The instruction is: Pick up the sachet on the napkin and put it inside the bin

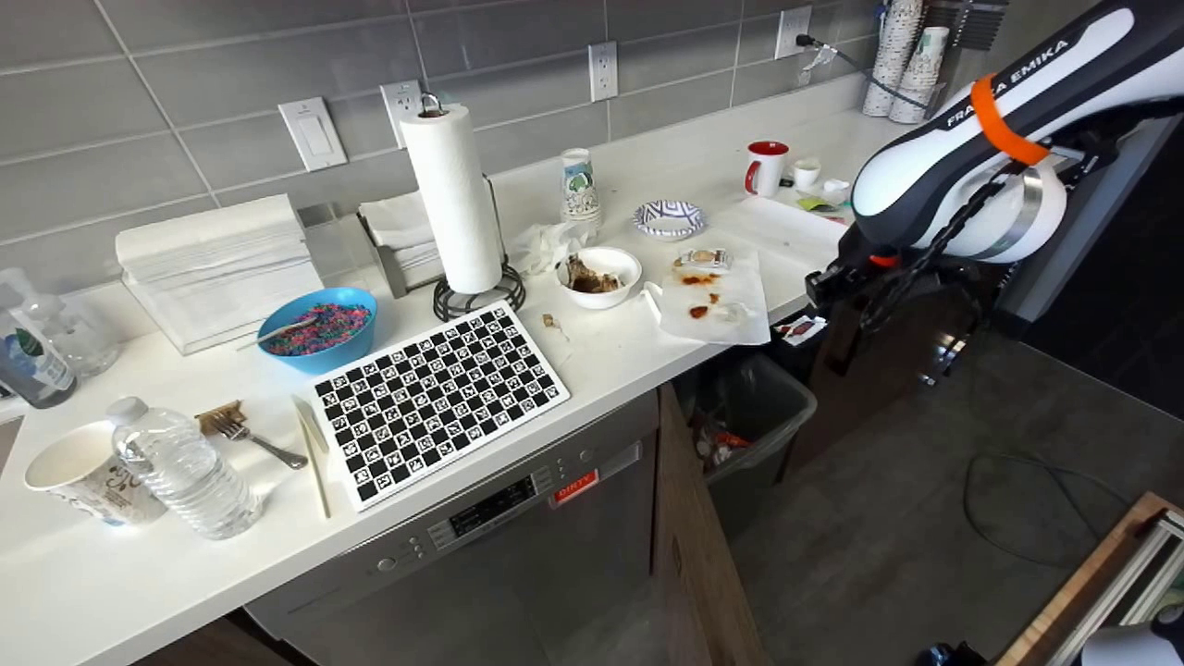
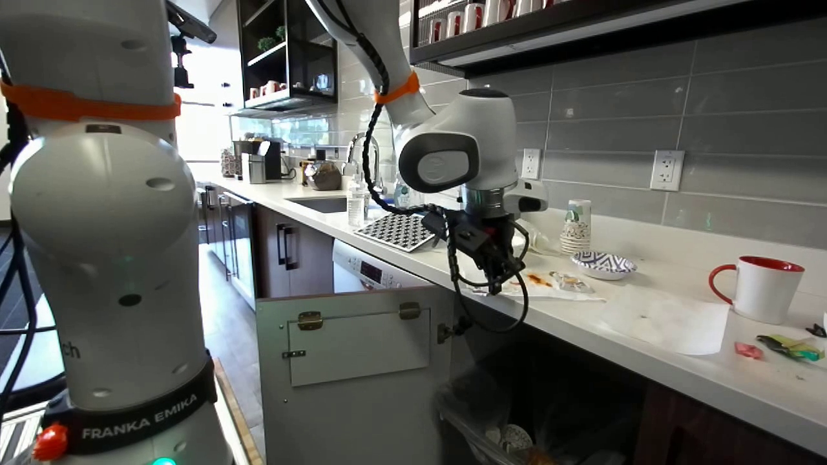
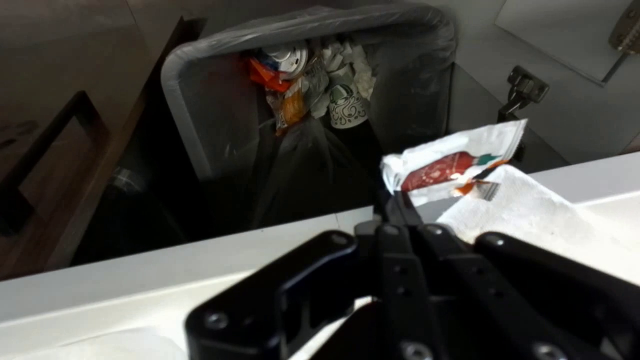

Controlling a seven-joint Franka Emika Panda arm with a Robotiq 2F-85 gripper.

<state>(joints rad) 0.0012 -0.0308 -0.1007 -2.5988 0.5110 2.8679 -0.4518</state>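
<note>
Wrist view alone clearly shows the fingers [image 3: 407,212] pinching the sachet [image 3: 446,167].

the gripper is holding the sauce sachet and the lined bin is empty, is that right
Not quite: the lined bin isn't empty. The wrist view shows trash in it, including a patterned paper cup. The gripper does hold the sauce sachet.

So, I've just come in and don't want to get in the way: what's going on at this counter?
A robot arm seems to be clearing up. Its gripper is closed on a white sachet with a red bottle printed on it, held out near the front edge of the counter. The lined bin lower down already has rubbish in it, but the sachet isn't in there yet. A stained napkin lies on the counter with a crinkled packet on it.
</note>
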